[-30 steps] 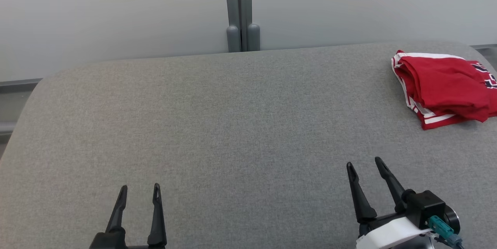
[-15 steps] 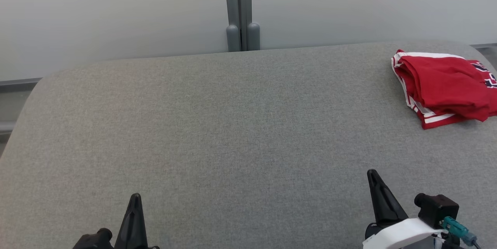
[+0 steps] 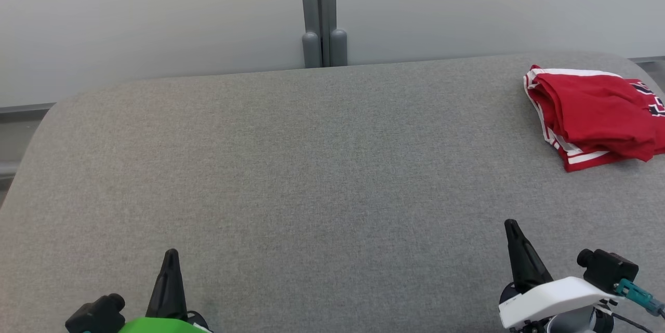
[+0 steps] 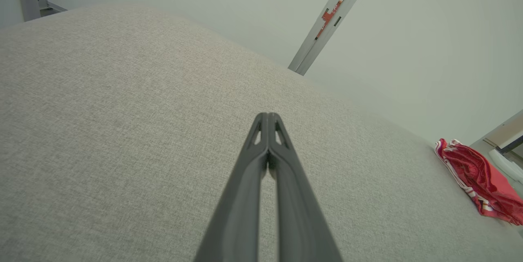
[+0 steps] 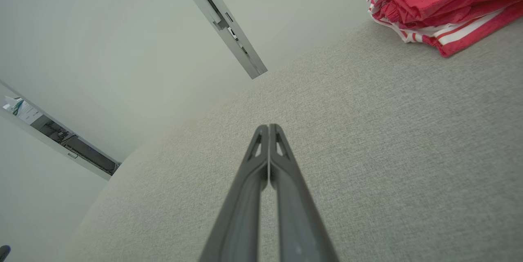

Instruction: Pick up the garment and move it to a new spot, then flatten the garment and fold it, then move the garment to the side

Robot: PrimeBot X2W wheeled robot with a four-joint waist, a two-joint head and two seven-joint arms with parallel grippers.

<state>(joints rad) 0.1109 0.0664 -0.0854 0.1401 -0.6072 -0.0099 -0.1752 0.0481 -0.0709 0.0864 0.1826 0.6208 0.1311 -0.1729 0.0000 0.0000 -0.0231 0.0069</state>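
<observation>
The garment, red with white stripes along its hem, lies folded at the far right of the grey fabric table. The same garment sits at the right edge of the left wrist view, and the garment fills the top right corner of the right wrist view. My left gripper is shut and empty near the front left edge. My right gripper is shut and empty at the front right, well short of the garment. In the wrist views the left gripper and right gripper have their fingers pressed together.
A pale wall with a grey vertical post stands behind the table's far edge. The table's rounded corners fall away at the left and right.
Both grippers have shut from open with nothing between the fingers. Both have turned and shifted slightly outward, and the left arm's green cover has come into the bottom of the head view.
</observation>
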